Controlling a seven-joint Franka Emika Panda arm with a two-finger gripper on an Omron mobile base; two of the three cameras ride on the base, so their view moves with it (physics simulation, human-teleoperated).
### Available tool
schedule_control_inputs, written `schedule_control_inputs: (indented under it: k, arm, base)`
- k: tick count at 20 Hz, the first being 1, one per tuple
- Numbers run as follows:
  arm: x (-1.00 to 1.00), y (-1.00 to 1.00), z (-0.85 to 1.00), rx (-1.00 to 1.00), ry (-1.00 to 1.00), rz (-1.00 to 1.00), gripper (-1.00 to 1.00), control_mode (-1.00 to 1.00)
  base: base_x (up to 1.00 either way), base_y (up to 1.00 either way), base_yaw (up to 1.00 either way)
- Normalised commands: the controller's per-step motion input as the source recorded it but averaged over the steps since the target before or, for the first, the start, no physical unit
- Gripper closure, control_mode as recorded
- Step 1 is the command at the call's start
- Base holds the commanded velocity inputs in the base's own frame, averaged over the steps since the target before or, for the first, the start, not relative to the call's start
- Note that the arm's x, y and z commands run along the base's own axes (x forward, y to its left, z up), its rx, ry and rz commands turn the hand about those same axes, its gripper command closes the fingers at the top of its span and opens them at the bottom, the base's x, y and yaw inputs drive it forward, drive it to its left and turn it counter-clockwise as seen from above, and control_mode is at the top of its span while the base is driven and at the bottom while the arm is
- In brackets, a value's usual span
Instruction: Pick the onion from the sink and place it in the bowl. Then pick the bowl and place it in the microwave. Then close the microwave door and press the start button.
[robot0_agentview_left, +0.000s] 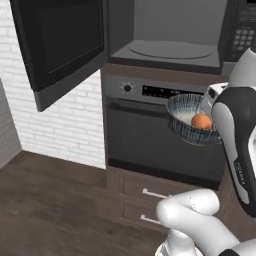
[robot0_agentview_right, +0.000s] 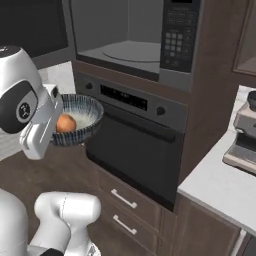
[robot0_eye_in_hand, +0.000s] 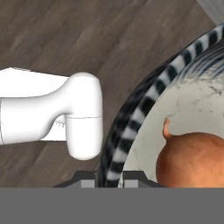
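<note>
Hand: we see our hand (robot0_eye_in_hand: 109, 177) clenched on the bowl's rim.
Bowl: the bowl (robot0_agentview_left: 186, 131) hangs before the oven (robot0_agentview_left: 150, 135).
Onion: the onion (robot0_agentview_left: 201, 121) lies inside it.
Microwave: the microwave (robot0_agentview_right: 135, 37) stands open above.

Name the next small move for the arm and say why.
Probably lift the bowl higher, toward the microwave cavity. The pincer grips the bowl's rim with the onion already inside, but the bowl hangs in front of the oven, below the microwave floor. The microwave door stands open, so the way in looks free.
</note>
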Motion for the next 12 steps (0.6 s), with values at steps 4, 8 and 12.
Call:
schedule_control_inputs:
  k: [4, 8, 12]
  arm:
    - [0.0, 0.0, 0.0, 0.0, 0.0, 0.0, 1.0, 1.0]
    - [0.0, 0.0, 0.0, 0.0, 0.0, 0.0, 1.0, 1.0]
    - [0.0, 0.0, 0.0, 0.0, 0.0, 0.0, 1.0, 1.0]
  base:
    - [0.13, 0.33, -0.36]
    - [0.19, 0.19, -0.25]
    - [0.17, 0.1, -0.19]
